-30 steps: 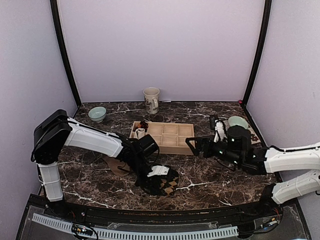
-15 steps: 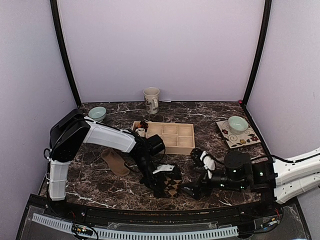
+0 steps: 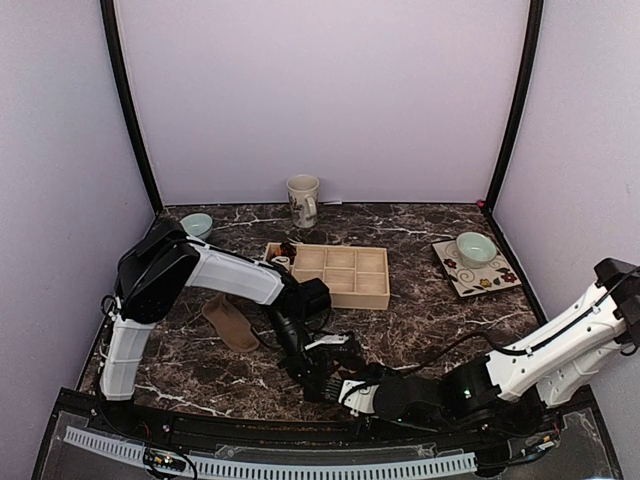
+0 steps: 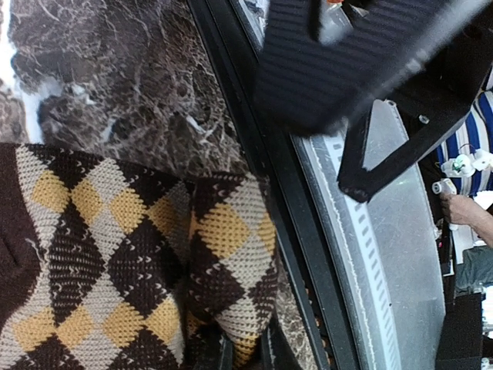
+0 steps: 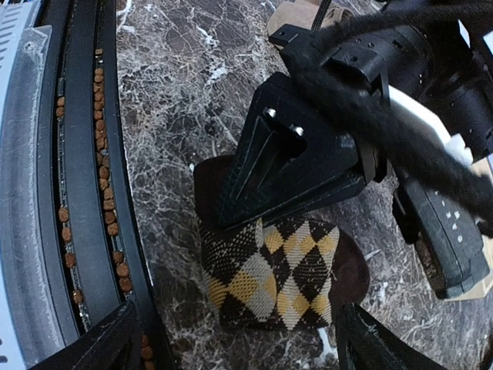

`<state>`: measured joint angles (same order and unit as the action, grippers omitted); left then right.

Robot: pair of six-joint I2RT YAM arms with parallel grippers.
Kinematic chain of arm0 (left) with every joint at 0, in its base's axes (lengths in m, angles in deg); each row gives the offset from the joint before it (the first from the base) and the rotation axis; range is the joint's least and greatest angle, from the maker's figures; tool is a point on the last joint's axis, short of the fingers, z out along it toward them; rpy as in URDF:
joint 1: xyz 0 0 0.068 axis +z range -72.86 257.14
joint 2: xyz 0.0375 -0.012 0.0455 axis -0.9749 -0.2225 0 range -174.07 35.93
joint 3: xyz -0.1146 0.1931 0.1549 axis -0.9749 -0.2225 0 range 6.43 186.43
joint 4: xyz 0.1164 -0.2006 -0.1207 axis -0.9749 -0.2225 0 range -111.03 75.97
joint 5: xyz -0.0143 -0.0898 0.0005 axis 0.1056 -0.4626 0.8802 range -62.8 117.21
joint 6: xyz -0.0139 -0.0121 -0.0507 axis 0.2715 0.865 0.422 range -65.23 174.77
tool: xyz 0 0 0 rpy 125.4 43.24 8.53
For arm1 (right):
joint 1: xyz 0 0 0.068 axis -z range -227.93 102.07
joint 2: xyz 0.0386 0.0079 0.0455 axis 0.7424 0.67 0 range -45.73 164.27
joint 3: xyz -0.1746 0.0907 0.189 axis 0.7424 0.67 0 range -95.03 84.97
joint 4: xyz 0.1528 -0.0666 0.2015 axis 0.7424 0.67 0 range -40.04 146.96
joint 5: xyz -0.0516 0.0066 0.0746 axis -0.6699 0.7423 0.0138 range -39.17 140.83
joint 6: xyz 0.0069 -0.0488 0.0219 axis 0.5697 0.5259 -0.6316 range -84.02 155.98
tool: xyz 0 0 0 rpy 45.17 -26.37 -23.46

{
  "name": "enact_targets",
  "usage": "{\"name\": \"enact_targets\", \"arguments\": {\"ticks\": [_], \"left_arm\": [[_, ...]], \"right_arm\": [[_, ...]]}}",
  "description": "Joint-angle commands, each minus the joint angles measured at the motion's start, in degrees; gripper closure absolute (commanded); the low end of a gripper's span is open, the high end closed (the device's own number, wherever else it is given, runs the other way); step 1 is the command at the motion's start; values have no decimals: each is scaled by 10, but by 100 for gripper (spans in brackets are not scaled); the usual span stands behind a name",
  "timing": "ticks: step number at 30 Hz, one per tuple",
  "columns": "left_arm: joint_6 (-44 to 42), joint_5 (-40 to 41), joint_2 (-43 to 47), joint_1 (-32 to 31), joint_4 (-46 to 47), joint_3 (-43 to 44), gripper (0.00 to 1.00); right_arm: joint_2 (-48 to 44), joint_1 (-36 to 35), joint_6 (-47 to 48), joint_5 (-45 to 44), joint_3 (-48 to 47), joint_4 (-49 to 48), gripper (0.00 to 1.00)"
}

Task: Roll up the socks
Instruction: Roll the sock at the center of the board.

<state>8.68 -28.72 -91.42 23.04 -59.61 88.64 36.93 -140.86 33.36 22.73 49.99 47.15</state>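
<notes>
Right at the 6 o'clock edge of the tabletop (image 3: 430, 320) lies the argyle sock (image 5: 285, 270), dark brown with cream and yellow diamonds, bunched and folded over on itself rather than flat. From overhead it is mostly covered by the two hands. In the left wrist view it fills the lower left and is cut off by the frame.

The left hand (image 5: 231, 212) comes down on the sock's plain dark end with its fingers together, clamped on the fabric. Exactly how much cloth is pinched is hidden under the black fingers.

The right hand (image 5: 236, 308) sits low at the sock's 3 o'clock side, fingers wide apart, touching nothing. Only their tips show at the bottom corners of its own view.

The tan sock (image 3: 229, 323) lies flat at about 10 o'clock from the argyle one, well apart from it.

A wooden tray (image 3: 372, 290) stands at 12 o'clock. Small rolled things in its far-left compartment are too small to make out. Beyond it are a mug (image 3: 303, 200), one green bowl (image 3: 194, 227) at 10 o'clock, and another bowl (image 3: 475, 245) on a patterned mat (image 3: 500, 275) at 2 o'clock.
</notes>
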Motion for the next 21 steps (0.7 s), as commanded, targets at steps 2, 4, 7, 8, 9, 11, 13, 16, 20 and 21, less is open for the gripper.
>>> {"name": "enact_targets", "arguments": {"ticks": [2, 4, 7, 8, 9, 11, 13, 16, 20, 21], "left_arm": [[-13, 139, -65, -4, -68, -25, 96], [-12, 139, -66, -3, -69, -22, 96], [-9, 139, -68, -2, -68, -19, 96], [-9, 139, -68, -1, -67, -19, 96], [-7, 139, -68, -1, -67, -19, 96], [-4, 139, -68, 0, -64, -19, 96], [-2, 139, -67, 3, -64, -18, 96], [0, 139, -67, 9, -67, -17, 96], [-1, 139, -67, 11, -69, -16, 96], [-2, 139, -67, 11, -70, -15, 95]], "right_arm": [[44, 9, 82, -30, -27, -75, 17], [53, 22, 87, -7, -24, -100, 22], [67, 43, 83, 31, -22, -128, 29], [75, 45, 83, 35, -23, -133, 30], [80, 46, 82, 36, -23, -137, 31], [97, 47, 81, 42, -21, -152, 33], [112, 47, 79, 52, -21, -164, 34], [133, 48, 70, 64, -22, -170, 38], [146, 48, 50, 70, -5, -193, 42], [148, 48, 47, 67, -3, -198, 43]]}}
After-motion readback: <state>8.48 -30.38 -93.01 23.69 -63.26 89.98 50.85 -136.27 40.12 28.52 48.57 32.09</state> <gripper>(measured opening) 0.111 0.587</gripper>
